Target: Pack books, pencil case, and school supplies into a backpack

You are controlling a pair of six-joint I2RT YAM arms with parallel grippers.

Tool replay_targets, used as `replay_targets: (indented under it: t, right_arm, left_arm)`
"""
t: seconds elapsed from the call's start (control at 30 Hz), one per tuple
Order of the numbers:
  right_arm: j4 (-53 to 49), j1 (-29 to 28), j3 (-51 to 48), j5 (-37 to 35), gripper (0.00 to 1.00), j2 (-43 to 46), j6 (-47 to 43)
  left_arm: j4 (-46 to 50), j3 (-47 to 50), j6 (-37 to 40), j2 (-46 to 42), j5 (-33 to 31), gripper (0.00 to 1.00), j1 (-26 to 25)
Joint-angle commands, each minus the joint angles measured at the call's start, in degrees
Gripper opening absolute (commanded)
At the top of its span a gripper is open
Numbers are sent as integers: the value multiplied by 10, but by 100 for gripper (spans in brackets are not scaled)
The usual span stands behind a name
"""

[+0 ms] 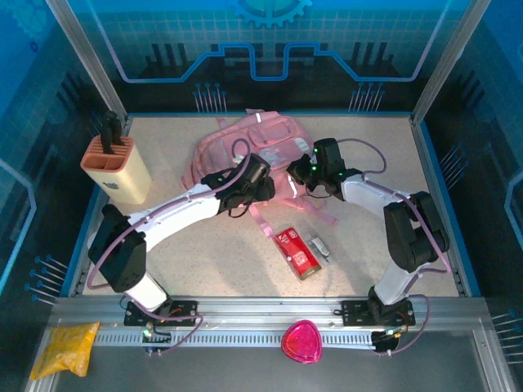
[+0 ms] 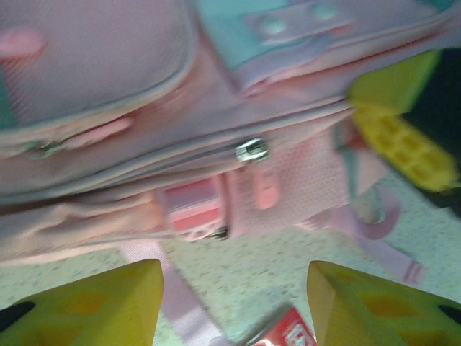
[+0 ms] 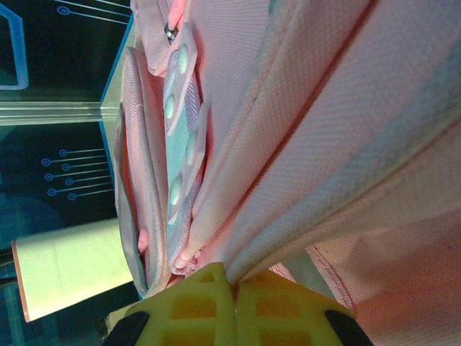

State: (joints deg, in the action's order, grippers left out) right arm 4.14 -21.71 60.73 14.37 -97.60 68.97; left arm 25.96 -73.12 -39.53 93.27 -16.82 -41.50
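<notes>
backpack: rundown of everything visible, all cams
The backpack is soft, pink woven fabric with pale teal panels bearing round studs, lying slumped at the far middle of the table. A metal zip slider with a pink pull sits on a side seam; pink straps trail toward the near edge. The right gripper has its jaws shut on a fold of its fabric. The left gripper, jaws open, faces it without touching.

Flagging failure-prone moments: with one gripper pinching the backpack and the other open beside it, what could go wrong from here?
1. The right gripper pinches just a fold of the backpack; the fabric might slip free.
2. The left gripper, open, hovers over a loose strap and could snag it.
3. Tugging the backpack may sweep the pencil case aside.
</notes>
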Motion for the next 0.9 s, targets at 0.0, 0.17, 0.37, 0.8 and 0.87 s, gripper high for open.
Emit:
replay_targets:
  t: [0.0,0.17,0.37,0.8,0.87]
  right_arm:
    - [40,-4,0,8,0,38,14]
    - [41,-4,0,7,0,44,18]
    - [46,-4,-3,9,0,41,27]
    - [58,-4,-5,7,0,40,41]
    - [59,-4,-5,6,0,41,41]
  left_arm:
    - [67,-58,29,48,-51,52,-18]
    - [91,-112,42,99,-64,45,-30]
    - [110,-169,57,151,-70,37,-30]
    - [147,-219,37,213,-133,31,-16]
    - [156,-219,35,216,-131,30,-12]
